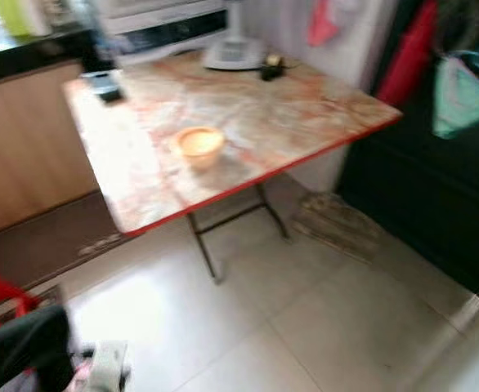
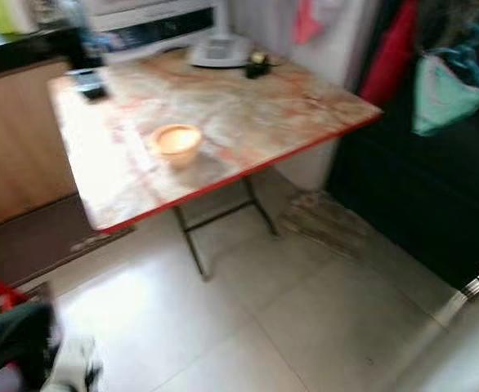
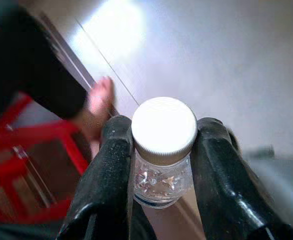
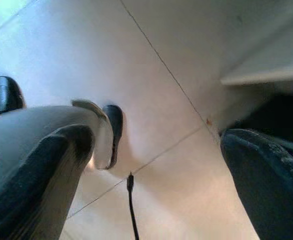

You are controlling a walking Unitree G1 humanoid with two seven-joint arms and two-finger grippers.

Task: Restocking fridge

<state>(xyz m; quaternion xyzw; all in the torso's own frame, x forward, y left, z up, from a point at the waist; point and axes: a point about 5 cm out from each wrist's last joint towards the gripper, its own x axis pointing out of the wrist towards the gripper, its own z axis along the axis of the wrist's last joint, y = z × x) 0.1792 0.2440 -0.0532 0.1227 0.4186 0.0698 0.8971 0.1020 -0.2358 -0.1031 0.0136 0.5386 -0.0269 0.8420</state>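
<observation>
Held upright between the two black fingers (image 3: 109,175) of the left pincer (image 3: 162,165): a small clear bottle (image 3: 162,182) with a white ribbed cap (image 3: 164,131), long axis running across the fingers, cap end towards the wrist camera. Closed snugly on the bottle's neck and shoulder, one finger touching each side, cap standing proud of the fingertips. Below and beyond that pincer, pale tiled floor (image 3: 246,60), a red frame (image 3: 46,165) and a person's bare foot (image 3: 99,107) off to one side. Right pincer (image 4: 151,175) spread wide and holding nothing, fingers well apart over the floor tiles, with a thin dark cable (image 4: 132,210) lying between them. Ahead in the head views, blurred: a marble-patterned folding worktop (image 1: 288,122) with a red edge, carrying a small orange bowl (image 1: 200,144) and a white appliance (image 1: 233,52) at its far side. No fridge clearly made out; dark surface (image 1: 436,204) to the right possibly one, cannot tell. Judged: bottle already in the left pincer, so that arm does the placing, bottle going in base-first or upright, right arm free for a door
</observation>
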